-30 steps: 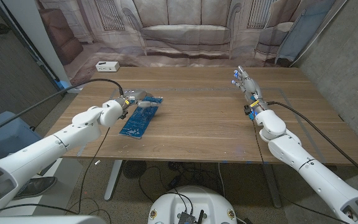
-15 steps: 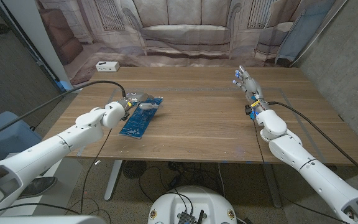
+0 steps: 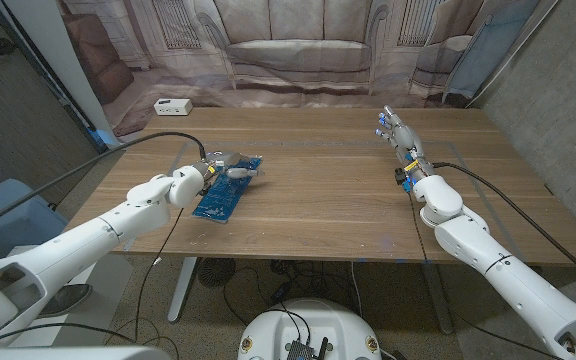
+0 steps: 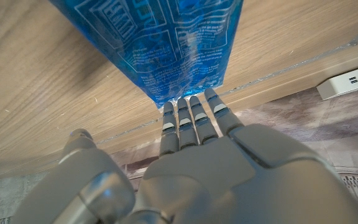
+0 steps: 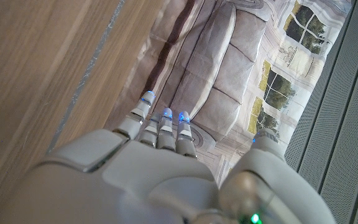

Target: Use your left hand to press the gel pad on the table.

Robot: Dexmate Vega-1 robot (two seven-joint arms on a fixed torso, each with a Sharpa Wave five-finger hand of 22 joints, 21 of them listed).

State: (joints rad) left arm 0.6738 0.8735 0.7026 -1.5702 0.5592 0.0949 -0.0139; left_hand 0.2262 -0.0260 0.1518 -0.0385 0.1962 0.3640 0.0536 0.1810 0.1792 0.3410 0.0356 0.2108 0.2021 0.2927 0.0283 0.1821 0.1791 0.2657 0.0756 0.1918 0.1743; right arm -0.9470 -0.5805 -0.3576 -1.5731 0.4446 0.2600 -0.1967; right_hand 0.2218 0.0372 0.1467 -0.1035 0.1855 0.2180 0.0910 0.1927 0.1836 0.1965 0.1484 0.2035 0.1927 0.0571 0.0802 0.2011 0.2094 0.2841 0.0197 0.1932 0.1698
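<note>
1. On my head view I see the wooden table with the blue gel pad lying on its left half, near the left edge. The pad is a long rectangle with pale printed lines, and it lies at a slant.

2. My left hand is over the far end of the gel pad, the arm coming in from the lower left corner. From above the hand seems to touch the pad, but I cannot tell how hard it presses.

3. In the left wrist view the fingers of this hand are straight and held close together, side by side. Their tips reach the end of the gel pad. The thumb stands apart at the side, and I cannot tell if it touches anything. The hand holds nothing.

4. My right hand is on the right half of the table, well apart from the gel pad. Its fingers point toward the far edge, and they show small blue lights.

5. In the right wrist view the fingers of the right hand are stretched out and lie close to each other. The thumb is set off to one side. Nothing is in this hand.

6. A white power strip is on the far left corner of the table, in front of a printed backdrop that shows a sofa.
</note>
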